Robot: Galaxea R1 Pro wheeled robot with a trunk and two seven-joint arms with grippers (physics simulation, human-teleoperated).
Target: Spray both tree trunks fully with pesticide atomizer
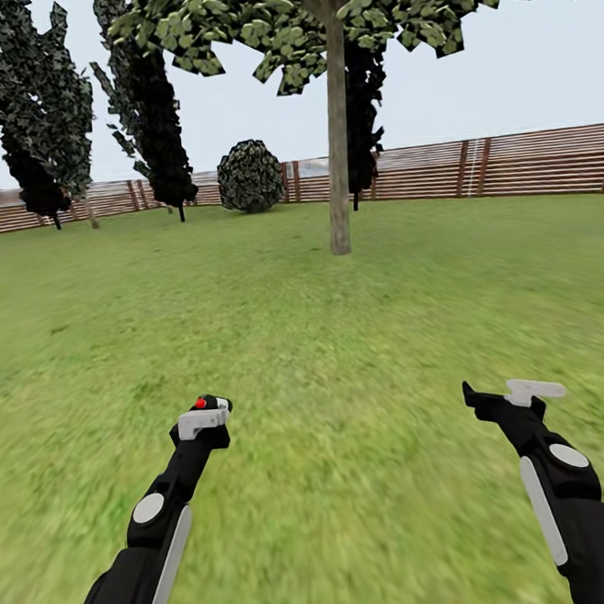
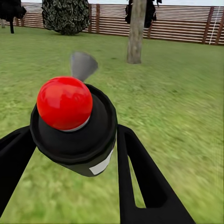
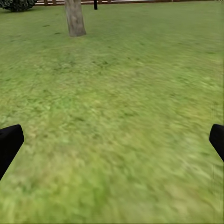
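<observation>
My left gripper (image 1: pixel 205 415) is shut on the pesticide atomizer (image 1: pixel 207 404), a small black sprayer with a red dot. In the left wrist view the atomizer (image 2: pixel 74 123) sits between the two black fingers (image 2: pixel 140 172), its red knob and pale strip facing the camera. One tree trunk (image 1: pixel 336 142), grey-brown and bare, stands ahead on the grass floor (image 1: pixel 306 339), well beyond both arms; the trunk (image 2: pixel 136 31) also shows past the atomizer, and the trunk (image 3: pixel 74 17) shows far off in the right wrist view. My right gripper (image 1: pixel 514 392) is open over grass, holding nothing.
A brown slatted fence (image 1: pixel 511 166) rings the lawn at the back. Dark conifers (image 1: pixel 39 115) and a round bush (image 1: pixel 251 176) stand near it on the left. Open grass lies between me and the tree.
</observation>
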